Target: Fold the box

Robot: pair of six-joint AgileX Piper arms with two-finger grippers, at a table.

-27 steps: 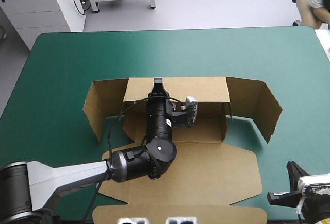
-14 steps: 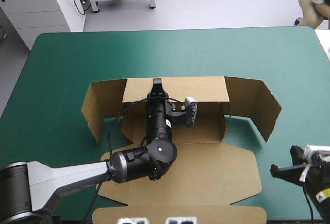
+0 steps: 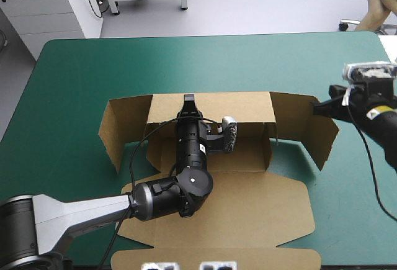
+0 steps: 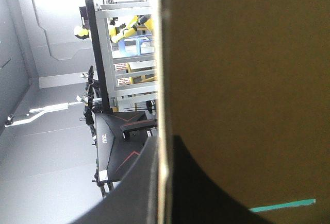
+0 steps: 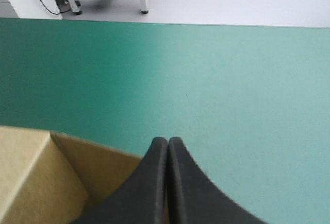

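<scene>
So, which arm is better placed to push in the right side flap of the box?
Probably right. The right gripper, shut, is at the right flap, while the left gripper holds the far wall of the box.

Carrier: the surface [image 3: 80, 84], under a teal-green cover [image 3: 205, 59] that shows along its far edge and down both sides.
Lying on it: one brown box [image 3: 248, 208], a cut sheet of board, partly raised.
Position: mid-surface, running back to the near edge.
Flat part: the wide near panel [image 3: 267, 220] lies flat on the cover.
Raised part: the far wall [image 3: 239, 105] stands upright; the left wing [image 3: 124, 127] and the right wing [image 3: 310, 127] stand at its ends, angled toward the near side.
</scene>
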